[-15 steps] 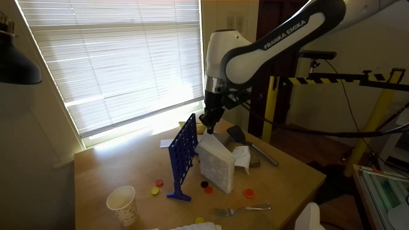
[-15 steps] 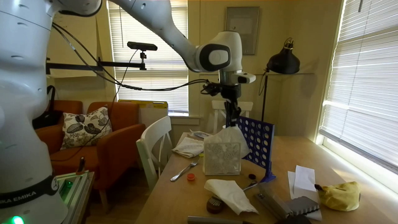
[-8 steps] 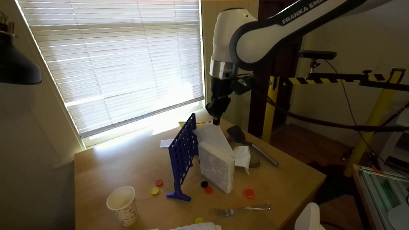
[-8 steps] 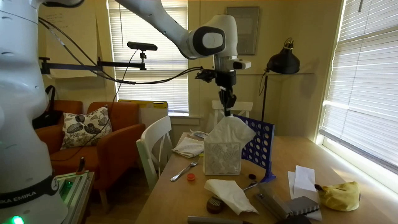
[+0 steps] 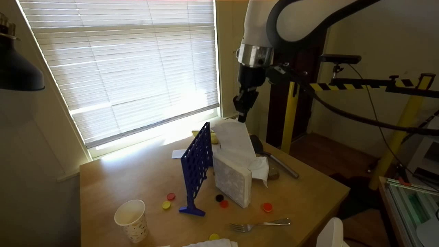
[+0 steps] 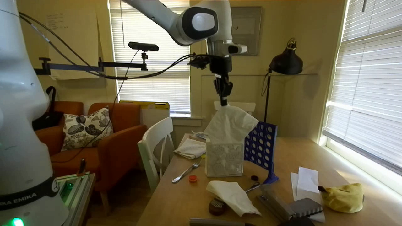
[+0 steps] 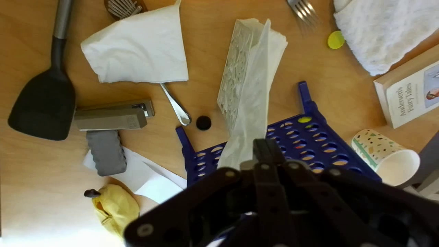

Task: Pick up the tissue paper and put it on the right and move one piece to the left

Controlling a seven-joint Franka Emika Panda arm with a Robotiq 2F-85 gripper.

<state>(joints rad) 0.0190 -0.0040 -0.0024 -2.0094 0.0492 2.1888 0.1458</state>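
In an exterior view, the end effector [image 6: 223, 103] pinches a tissue sheet [image 6: 231, 125] above the patterned holder [image 6: 224, 160], left of the blue grid frame [image 6: 264, 147].

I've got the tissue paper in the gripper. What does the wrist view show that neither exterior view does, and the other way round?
Only the wrist view: the readable title, Andersen's Fairy Tales, on the book, and the spatula's whole black blade.

Only in both exterior views: the full length of the fork, which the wrist view cuts off; the red disc near it; and the window blinds.

Shared: the gripper shut on the tissue paper, the patterned holder below, and the blue grid frame.
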